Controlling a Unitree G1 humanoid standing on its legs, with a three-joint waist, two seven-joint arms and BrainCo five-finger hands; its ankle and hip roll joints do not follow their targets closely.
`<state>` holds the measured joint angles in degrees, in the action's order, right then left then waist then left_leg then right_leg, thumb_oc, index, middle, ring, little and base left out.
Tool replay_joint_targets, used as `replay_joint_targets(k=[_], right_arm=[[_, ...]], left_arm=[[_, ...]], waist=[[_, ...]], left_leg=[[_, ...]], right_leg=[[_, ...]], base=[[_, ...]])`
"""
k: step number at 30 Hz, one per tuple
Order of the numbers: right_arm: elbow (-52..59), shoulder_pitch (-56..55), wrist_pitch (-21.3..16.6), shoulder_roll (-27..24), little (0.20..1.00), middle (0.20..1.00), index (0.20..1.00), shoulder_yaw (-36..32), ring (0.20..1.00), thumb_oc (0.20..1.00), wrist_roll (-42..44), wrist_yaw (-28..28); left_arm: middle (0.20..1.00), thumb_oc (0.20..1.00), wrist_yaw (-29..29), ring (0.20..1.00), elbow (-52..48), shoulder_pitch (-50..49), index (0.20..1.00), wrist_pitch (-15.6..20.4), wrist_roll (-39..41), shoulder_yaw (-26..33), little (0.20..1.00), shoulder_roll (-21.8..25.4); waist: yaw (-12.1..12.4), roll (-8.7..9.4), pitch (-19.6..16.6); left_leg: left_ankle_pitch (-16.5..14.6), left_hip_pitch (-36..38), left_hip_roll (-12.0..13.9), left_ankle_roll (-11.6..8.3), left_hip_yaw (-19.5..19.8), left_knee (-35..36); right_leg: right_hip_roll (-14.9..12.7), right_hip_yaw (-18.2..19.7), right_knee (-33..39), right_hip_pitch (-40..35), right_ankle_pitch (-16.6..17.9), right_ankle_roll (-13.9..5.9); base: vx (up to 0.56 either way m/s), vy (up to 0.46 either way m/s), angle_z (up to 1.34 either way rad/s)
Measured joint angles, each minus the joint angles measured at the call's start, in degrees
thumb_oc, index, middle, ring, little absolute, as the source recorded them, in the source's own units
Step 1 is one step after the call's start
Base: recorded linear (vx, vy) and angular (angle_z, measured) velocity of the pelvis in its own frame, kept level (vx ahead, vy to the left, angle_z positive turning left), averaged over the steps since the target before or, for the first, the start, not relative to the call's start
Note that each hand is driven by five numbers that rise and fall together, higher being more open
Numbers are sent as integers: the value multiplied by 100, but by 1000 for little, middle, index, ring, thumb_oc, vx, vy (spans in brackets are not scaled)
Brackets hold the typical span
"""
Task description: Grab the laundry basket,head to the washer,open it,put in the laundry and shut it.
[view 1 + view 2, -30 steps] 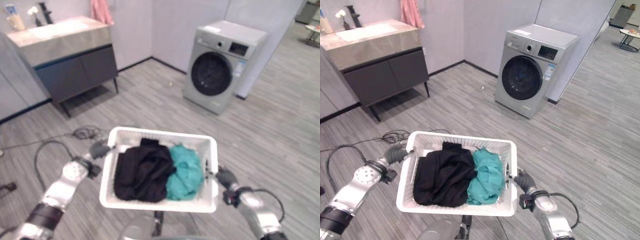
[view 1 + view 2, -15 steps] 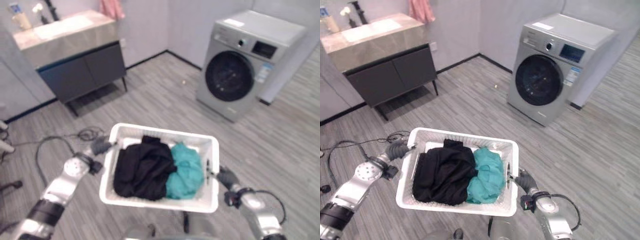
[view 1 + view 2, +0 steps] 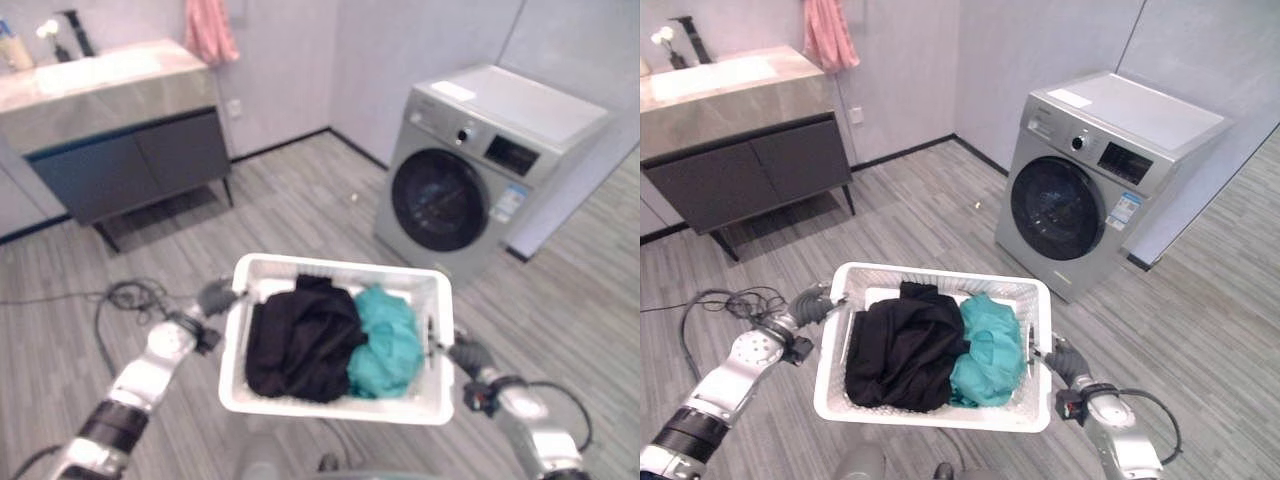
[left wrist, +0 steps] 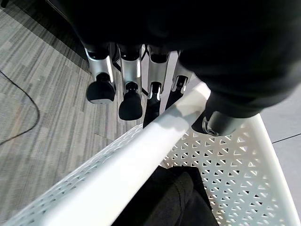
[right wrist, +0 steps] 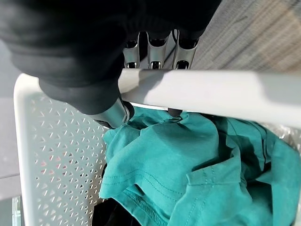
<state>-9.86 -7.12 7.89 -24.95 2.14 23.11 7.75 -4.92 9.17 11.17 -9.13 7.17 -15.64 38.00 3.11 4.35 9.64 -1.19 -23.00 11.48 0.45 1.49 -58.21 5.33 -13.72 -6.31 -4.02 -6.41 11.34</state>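
Observation:
A white perforated laundry basket point(image 3: 330, 412) hangs level in front of me, carried between both hands. My left hand point(image 3: 215, 297) is shut on its left rim point(image 4: 155, 141), fingers point(image 4: 127, 94) curled under the edge. On the right rim point(image 5: 211, 92) my right hand point(image 3: 470, 355) is shut too, thumb point(image 5: 110, 113) inside the basket. A black garment point(image 3: 300, 338) and a teal garment point(image 3: 388, 340) lie bunched inside. The silver front-loading washer point(image 3: 470, 190) stands ahead to the right against the wall, its round dark door point(image 3: 1053, 208) shut.
A dark vanity cabinet with a stone top and sink point(image 3: 110, 130) stands at the back left, a pink towel point(image 3: 210, 30) hanging on the wall beside it. Grey plank floor point(image 3: 930, 215) lies between the basket and the washer.
The whole view has shifted: the washer now looks larger and sits lower in the picture, the vanity further left. Both hands keep the same hold on the basket.

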Motion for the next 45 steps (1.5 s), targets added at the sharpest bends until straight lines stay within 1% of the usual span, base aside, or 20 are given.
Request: replay_joint_targets(k=[3, 5, 8, 12, 13, 14, 15, 16, 17, 18, 20, 24, 27, 29, 31, 34, 37, 40, 41, 45], right_arm=[[-3, 106, 31, -7, 200, 200, 200, 35, 200, 200, 7, -27], [22, -29, 21, -53, 200, 200, 200, 41, 200, 200, 62, -22], [32, 31, -16, -89, 200, 200, 200, 44, 200, 200, 62, -36], [9, 5, 11, -106, 200, 200, 200, 37, 200, 200, 61, -84], [18, 20, 10, -106, 200, 200, 200, 36, 200, 200, 61, -84], [61, -16, 1, -157, 200, 200, 200, 33, 200, 200, 61, -83], [59, -14, 8, -145, 200, 200, 200, 38, 200, 200, 60, -78], [73, -21, 5, -130, 200, 200, 200, 54, 200, 200, 61, -84], [53, -21, 2, -78, 200, 200, 200, 39, 200, 200, 59, -87], [55, -38, -16, -35, 200, 200, 200, 30, 200, 200, 58, -97], [58, -7, -14, -27, 200, 200, 200, 32, 200, 200, 53, -91], [162, -20, -5, 31, 200, 200, 200, 46, 200, 200, -69, -22], [154, 92, -14, 32, 200, 200, 200, 30, 200, 200, -81, -1], [156, 120, 9, 1, 200, 200, 200, 33, 200, 200, -101, 6], [159, 118, 65, 16, 200, 200, 200, 50, 200, 200, -168, 63], [157, 150, 62, 4, 200, 200, 200, 62, 200, 200, -194, 73], [152, 135, 64, 20, 200, 200, 200, 64, 200, 200, -202, 124], [142, 131, 76, 24, 200, 200, 200, 64, 200, 200, -229, 132], [90, 79, 66, 33, 200, 200, 200, 57, 200, 200, -228, 198], [68, -35, 41, 1, 200, 200, 200, 16, 200, 200, -223, 204]], left_arm=[[200, 200, 60, 200, 10, -87, 200, -30, 35, -2, 200, 66], [200, 200, 97, 200, 12, -55, 200, -11, 45, -82, 200, 22], [200, 200, 105, 200, 171, 159, 200, -2, 76, -152, 200, 30], [200, 200, 107, 200, 197, 158, 200, -8, 83, -255, 200, 11], [200, 200, 110, 200, 197, 159, 200, -10, 84, -251, 200, 21], [200, 200, 113, 200, 196, 158, 200, -7, 85, -273, 200, 21], [200, 200, 111, 200, 197, 178, 200, -7, 86, -302, 200, 55], [200, 200, 123, 200, 228, 205, 200, -7, 86, -300, 200, 51], [200, 200, 118, 200, 232, 229, 200, -9, 85, -303, 200, 59], [200, 200, 119, 200, 220, 250, 200, -6, 84, -300, 200, 86], [200, 200, 109, 200, 213, 308, 200, -8, 84, -296, 200, 124], [200, 200, 92, 200, 174, 366, 200, -7, 82, -293, 200, 287], [200, 200, 115, 200, 131, 399, 200, 4, 85, -269, 200, 344], [200, 200, 106, 200, 81, 398, 200, -5, 87, -259, 200, 375], [200, 200, 58, 200, 70, 384, 200, -10, 93, -241, 200, 430], [200, 200, 43, 200, 65, 375, 200, -8, 175, -216, 200, 448], [200, 200, -5, 200, 66, 342, 200, -8, 199, -212, 200, 523], [200, 200, -29, 200, 25, 200, 200, -8, 202, -176, 200, 515], [200, 200, -3, 200, -134, -26, 200, -4, 201, -50, 200, 435], [200, 200, -2, 200, -158, -72, 200, -7, 194, -70, 200, 319]], waist=[[53, -7, 173], [52, -253, 130], [135, -278, 159], [181, -184, 238], [221, -168, 245], [256, -308, 160], [247, -307, 122], [254, -273, 113], [222, -233, 112], [230, -164, 64], [249, -128, 37], [279, -162, 43], [277, -360, -2], [263, -485, 53], [332, -536, 83], [340, -487, 87], [352, -261, 46], [433, -110, -36], [521, 4, -186], [390, 1, -286]], left_leg=[[11, 108, -400, -167, -68, 2120], [309, 345, -548, -162, -217, 4123], [377, 232, -853, -203, -3, 5088], [459, 254, -1169, -98, 59, 4888], [501, 389, -1236, 42, 57, 4799], [558, 720, -1296, 395, 60, 4640], [505, 853, -1347, 478, 60, 4473], [786, 931, -1375, 366, 127, 4519], [726, 989, -1452, 403, 116, 4475], [777, 1321, -1495, 396, 235, 4831], [714, 1553, -1659, 488, 253, 5028], [433, 2177, -1881, 748, 13, 5241], [230, 2307, -1933, 865, -39, 5090], [72, 2368, -1859, 739, 22, 5085], [98, 2517, -1748, 533, -69, 5154], [-22, 2611, -1733, 386, -116, 5146], [-170, 2744, -1700, 243, -45, 5141], [-237, 2967, -1632, 143, -123, 5245], [-405, 3103, -1408, -72, -242, 5204], [-454, 3038, -1004, -190, -214, 5197]], right_leg=[[-63, 80, 83, -356, -23, -304], [90, 119, -186, -454, -154, -922], [190, 38, 408, -781, -230, -832], [161, 165, 504, -1064, -237, -833], [158, 269, 543, -1184, -254, -862], [263, 403, 482, -1353, -314, -958], [263, 491, 473, -1508, -428, -1087], [305, 551, 305, -1508, -525, -1067], [215, 518, 131, -1472, -528, -1065], [1, 581, -790, -1090, -814, -1106], [-184, 734, -1576, -865, -850, -1184], [-721, 643, -3960, -17, -253, -1497], [-1374, 663, -4946, 684, -323, -1663], [-1662, 575, -4615, 923, -379, -1689], [-2039, 204, -3335, 983, -489, -1695], [-2332, 2, -1581, 996, -50, -1763], [-2113, 547, -817, 841, 459, -1987], [-1989, 318, -168, 351, 625, -1909], [-1728, 180, 564, -177, 970, -1808], [-1262, 164, 776, -218, 975, -1595]], base=[[165, 53, -22], [289, 94, -10], [304, 80, -39], [267, 121, -26], [299, 154, -61], [315, 166, -53], [428, 241, -38], [229, 142, -7], [272, 199, 3], [156, 128, 15], [251, 261, 13], [156, 204, 2], [120, 101, 1], [197, -36, -1], [152, -131, -15], [116, -135, -3], [181, -228, 8], [123, -167, -24], [101, -197, -55], [36, -131, -15]])
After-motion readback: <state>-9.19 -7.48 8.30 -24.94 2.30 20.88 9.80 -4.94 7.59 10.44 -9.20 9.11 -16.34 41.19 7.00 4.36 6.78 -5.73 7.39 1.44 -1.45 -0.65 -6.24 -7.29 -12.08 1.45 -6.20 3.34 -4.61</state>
